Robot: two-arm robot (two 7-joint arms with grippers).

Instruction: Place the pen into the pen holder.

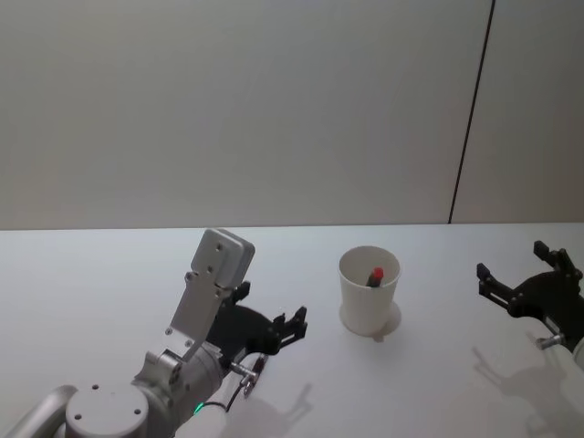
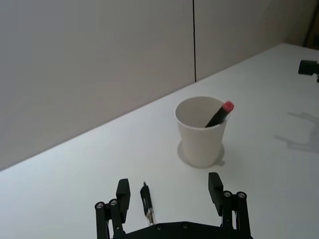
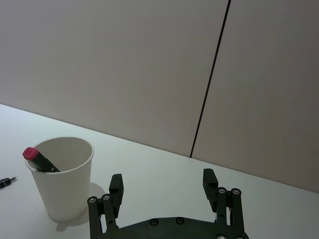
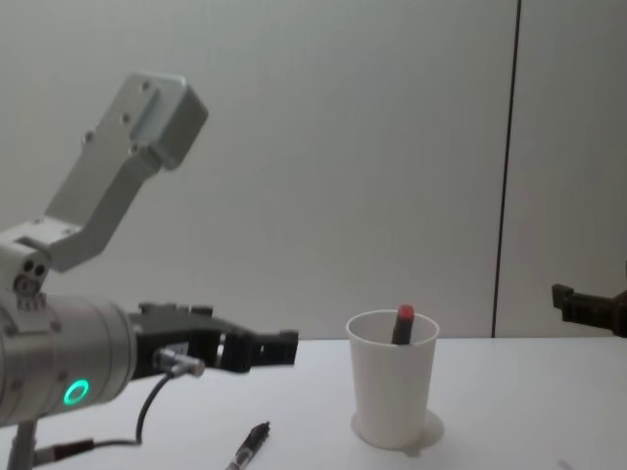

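Two grippers, head view: the left gripper point(image 1: 271, 307) hovers over the white table point(image 1: 91, 301) to the left of the cup, jaws apart and empty; the right gripper point(image 1: 511, 259) hangs well off to the cup's right, jaws spread, holding nothing.
Pen holder, head view: the pen holder point(image 1: 369, 297), a white paper cup, stands upright between the two grippers, with a red-capped pen point(image 1: 376, 275) leaning inside, red end up.
Left gripper, left wrist view: the left gripper point(image 2: 168, 181) has its fingers wide apart with nothing gripped.
Black pen, left wrist view: a black pen point(image 2: 146, 201) lies flat on the table below the open fingers, apart from the pen holder point(image 2: 199, 139).
Right gripper, right wrist view: the right gripper point(image 3: 162, 177) is open and empty, beside the pen holder point(image 3: 62, 184); the red-capped pen point(image 3: 37, 158) rests against the rim.
Pens, chest view: the red-capped pen point(image 4: 402, 325) pokes above the pen holder point(image 4: 392, 392); the black pen point(image 4: 250, 446) lies on the table under the left gripper point(image 4: 274, 349).
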